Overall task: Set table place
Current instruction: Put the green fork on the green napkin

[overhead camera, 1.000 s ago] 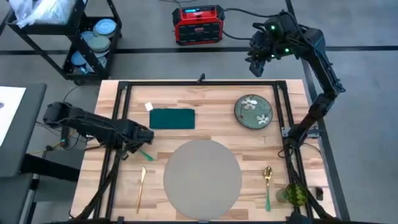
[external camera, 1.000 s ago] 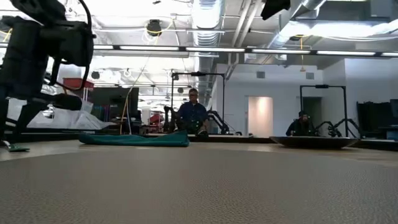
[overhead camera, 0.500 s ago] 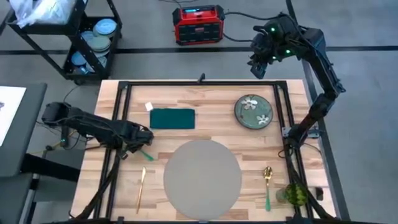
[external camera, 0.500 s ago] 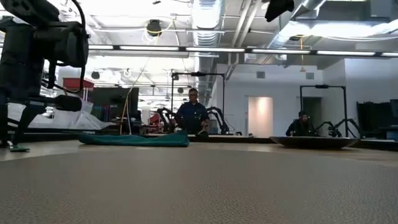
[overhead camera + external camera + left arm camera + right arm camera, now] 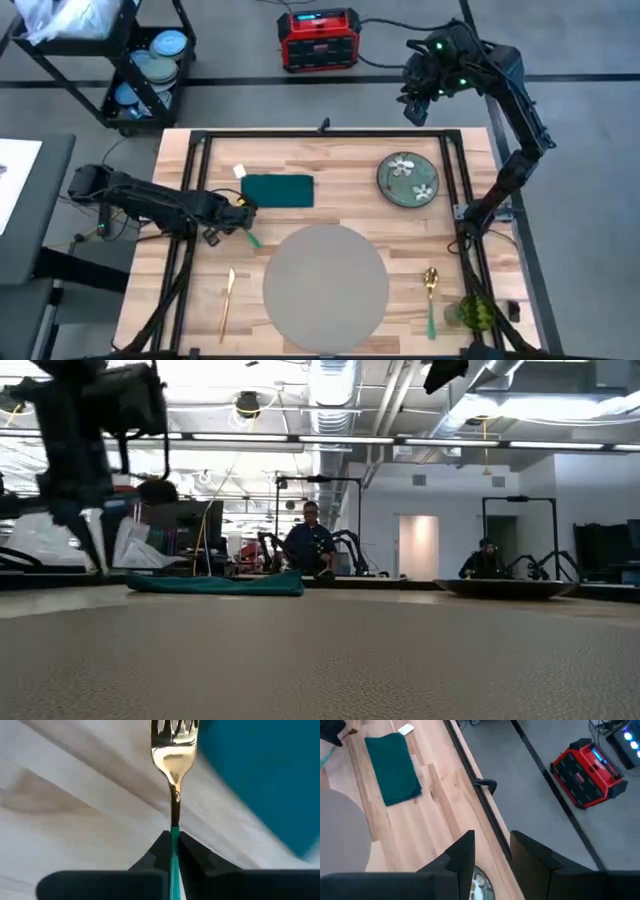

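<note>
Gold fork (image 5: 173, 750) w/ green handle sits pinched in left pincer (image 5: 238, 213), fingers (image 5: 192, 855) pressed tight on the handle; it's left of centre in the high view, just above-left of the round grey placemat (image 5: 325, 282) & below the green napkin (image 5: 277, 190). Placemat lies bottom-centre on the wood counter (image 5: 340, 160). Flowered plate (image 5: 407, 180) upper right; knife (image 5: 228, 301) lower left; spoon (image 5: 430, 290) lower right. Right pincer (image 5: 413, 100) hangs off the counter's top-right edge, fingers (image 5: 462, 854) spread.
</note>
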Motion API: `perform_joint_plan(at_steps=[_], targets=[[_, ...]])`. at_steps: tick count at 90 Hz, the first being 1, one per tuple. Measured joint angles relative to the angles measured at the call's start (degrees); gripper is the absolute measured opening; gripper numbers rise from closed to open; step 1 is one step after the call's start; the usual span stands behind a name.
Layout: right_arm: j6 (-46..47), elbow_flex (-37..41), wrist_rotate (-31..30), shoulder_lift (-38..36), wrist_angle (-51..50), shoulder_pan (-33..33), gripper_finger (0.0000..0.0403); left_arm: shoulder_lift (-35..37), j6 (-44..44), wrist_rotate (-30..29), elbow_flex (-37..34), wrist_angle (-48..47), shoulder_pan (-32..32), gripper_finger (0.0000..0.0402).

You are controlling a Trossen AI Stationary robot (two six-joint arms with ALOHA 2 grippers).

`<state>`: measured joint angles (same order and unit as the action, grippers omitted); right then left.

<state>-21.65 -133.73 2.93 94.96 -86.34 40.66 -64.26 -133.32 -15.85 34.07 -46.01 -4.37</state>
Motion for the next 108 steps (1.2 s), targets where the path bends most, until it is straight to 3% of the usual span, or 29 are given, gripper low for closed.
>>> perform_joint_plan(at_steps=[11,29,35,46,61,73,82,88,96,102,108], targets=[[-1.3,0.0,0.0,0.0,0.6,0.3,0.0113,-2.1,-0.3,-5.6,5.8,0.7,4.6,0.0001],[-1.2,0.0,0.0,0.0,0.7,1.6,0.0113,-12.2,0.2,-24.4,16.3,0.4,17.1,0.0000],[-1.2,0.0,0.0,0.0,0.6,1.6,0.0113,-16.8,0.2,-27.9,20.8,0.8,20.2,0.0000],[-1.4,0.0,0.0,0.0,0.7,1.8,0.0113,-25.1,0.1,-28.1,28.1,0.8,21.5,0.0000],[-1.3,0.0,0.0,0.0,1.1,2.3,0.0113,-33.8,-0.5,-24.0,34.6,3.2,19.3,0.0000],[-1.3,0.0,0.0,0.0,1.1,2.2,0.0113,-35.4,-0.8,-23.2,36.4,5.5,17.0,0.0000],[-1.3,0.0,0.0,0.0,1.1,2.3,0.0113,-34.0,0.6,-23.5,35.7,0.5,16.0,0.0000],[-1.3,0.0,0.0,0.0,1.1,2.3,0.0113,-31.3,9.9,-23.7,35.0,-4.0,15.1,0.0000],[-1.3,0.0,0.0,0.0,1.3,2.4,0.0113,-26.4,40.8,-21.4,34.9,-2.1,13.8,0.0000],[-1.0,0.0,0.1,0.0,1.5,2.7,0.0113,-22.6,66.6,-13.9,34.9,1.6,13.4,0.0000],[-0.9,0.0,0.1,0.0,1.6,3.2,0.0113,-19.6,86.6,-1.9,34.9,4.0,14.5,0.0000]])
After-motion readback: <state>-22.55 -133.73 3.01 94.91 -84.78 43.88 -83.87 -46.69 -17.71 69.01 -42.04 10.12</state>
